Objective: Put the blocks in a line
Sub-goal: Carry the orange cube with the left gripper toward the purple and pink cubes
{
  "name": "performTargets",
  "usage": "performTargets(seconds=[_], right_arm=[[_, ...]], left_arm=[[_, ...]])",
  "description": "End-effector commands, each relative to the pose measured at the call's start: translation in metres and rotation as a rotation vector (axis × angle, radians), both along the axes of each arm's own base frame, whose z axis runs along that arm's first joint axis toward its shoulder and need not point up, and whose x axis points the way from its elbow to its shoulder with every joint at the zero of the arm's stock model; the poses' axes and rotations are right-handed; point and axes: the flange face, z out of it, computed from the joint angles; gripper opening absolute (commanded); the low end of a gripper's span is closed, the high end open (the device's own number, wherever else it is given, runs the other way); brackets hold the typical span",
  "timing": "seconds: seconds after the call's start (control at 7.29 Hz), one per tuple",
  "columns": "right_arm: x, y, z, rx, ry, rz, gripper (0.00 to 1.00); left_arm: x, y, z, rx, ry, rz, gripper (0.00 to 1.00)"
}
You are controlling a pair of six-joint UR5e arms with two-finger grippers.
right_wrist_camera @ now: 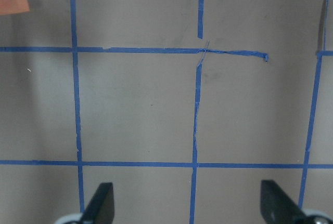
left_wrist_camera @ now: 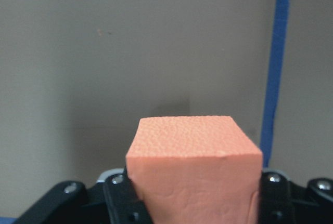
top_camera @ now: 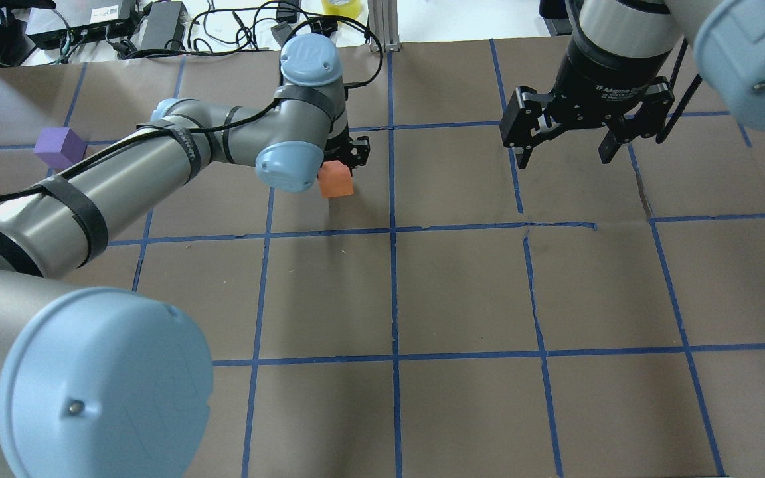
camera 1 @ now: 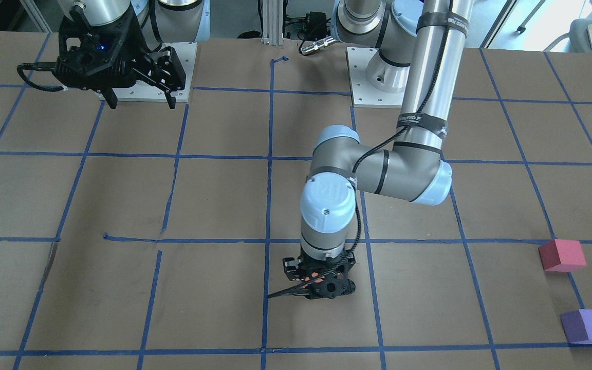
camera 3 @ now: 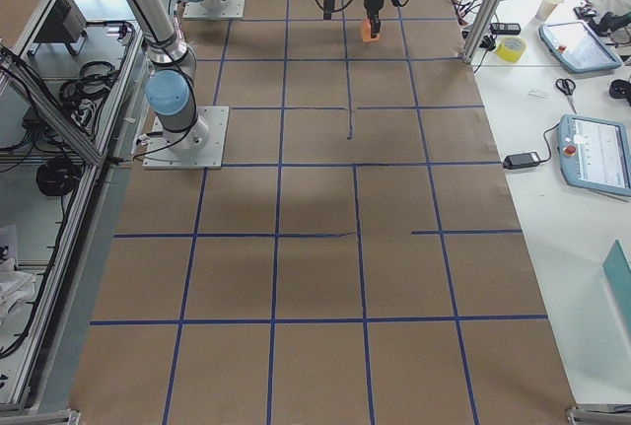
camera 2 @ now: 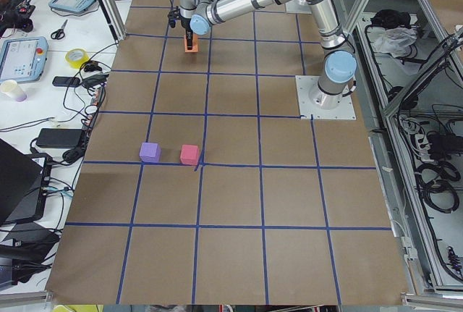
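The left gripper [camera 1: 321, 288] points straight down, low over the brown paper-covered table marked with a grid of blue tape [top_camera: 462, 292], and its two black fingers [left_wrist_camera: 117, 193] are closed against opposite sides of the small orange matte foam cube [left_wrist_camera: 193, 167], which fills the gap between them. The left wrist view shows the cube's top face level and a faint shadow on the paper just behind it, and the cube's underside is clear of the table. The cube hangs over a grid square, near a blue tape line [left_wrist_camera: 276, 78] that runs past one side of it. The right gripper [top_camera: 562, 143] hangs above the table well out from its own base with its fingers [right_wrist_camera: 101, 203] spread wide, holding nothing; only bare paper and tape lines show between them in the right wrist view, with a corner of the orange cube at the upper left edge. The small pinkish red foam cube [camera 1: 561, 255] and the small purple foam cube [camera 1: 587, 326] rest on the table toward the robot's left end, near each other with a gap between them, both alongside one tape line; the pinkish red one sits just beside a tape crossing. Both are well apart from the orange cube. In the overhead view the purple cube shows beside the left arm's forearm, while the pinkish red one is hidden behind that arm.
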Motion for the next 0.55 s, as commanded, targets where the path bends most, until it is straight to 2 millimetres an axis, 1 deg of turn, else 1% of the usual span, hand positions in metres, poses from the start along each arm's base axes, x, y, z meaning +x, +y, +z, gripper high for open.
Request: performTargets(seconds=[0.0,0.14,0.27,0.41], right_arm=[[-0.001,-0.001,0.000,-0.001,0.001,0.000,1.00],[-0.001,-0.001,-0.001,0.002,0.000,0.000,1.00],[0.001,0.000,-0.001,0.002,0.000,0.004,1.00],[-0.001,-0.001,-0.001,0.001,0.001,0.000,1.00]], left_arm=[[0.122,-0.039,0.013,-0.004,0.016,-0.012,0.00],[0.180,-0.053,0.024,-0.019,0.003,-0.083,0.00],[0.225,-0.060,0.021,-0.005,-0.022,-0.040,0.00],[0.284,-0.061,0.025,0.038,-0.085,0.020,0.00]])
